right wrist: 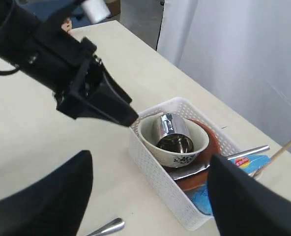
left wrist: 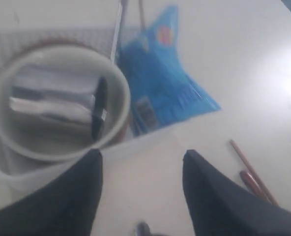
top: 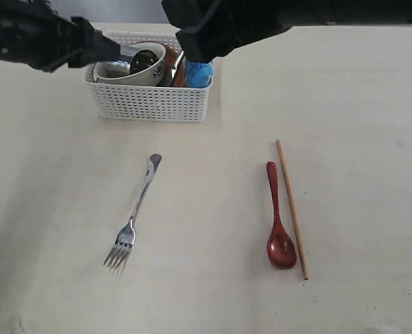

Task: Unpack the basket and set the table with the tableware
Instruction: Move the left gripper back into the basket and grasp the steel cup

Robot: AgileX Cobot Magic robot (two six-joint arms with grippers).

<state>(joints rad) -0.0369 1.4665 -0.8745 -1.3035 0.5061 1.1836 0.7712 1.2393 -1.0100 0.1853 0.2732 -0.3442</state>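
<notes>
The basket [top: 150, 101] stands at the far side of the tabletop [top: 53, 209], upright and not yet emptied. Inside it a cream bowl [right wrist: 172, 142] sits tilted towards one end, with the steel cup [right wrist: 171, 129] lying on its side within the bowl. The reddish-brown plate [right wrist: 215, 143] shows under and beside the bowl; whether it lies flat or leans cannot be told. A steel knife [right wrist: 251, 151] lies across the plate, only partly visible, its handle reaching over the basket rim. A blue chip bag [top: 199, 73] stands at the other end of the basket, and a second chopstick [right wrist: 285, 147] sticks out past the rim near it.

Laid out on the tabletop, well apart from the basket: the fork [top: 135, 212] lies on the left, tines towards the near edge and handle pointing at the basket. On the right the dark red spoon [top: 278, 223] lies with its scoop nearest the front edge, and a chopstick [top: 291, 209] lies just beside it on its outer side, roughly parallel.

The left tool [left wrist: 141, 156] hangs above the basket's left end, near the bowl, its fingers parted at a moderate width with nothing between them. The right tool [right wrist: 150, 160] hangs above the basket's right end, over the chip bag, spread wide and carrying nothing. Neither tool touches any item.
</notes>
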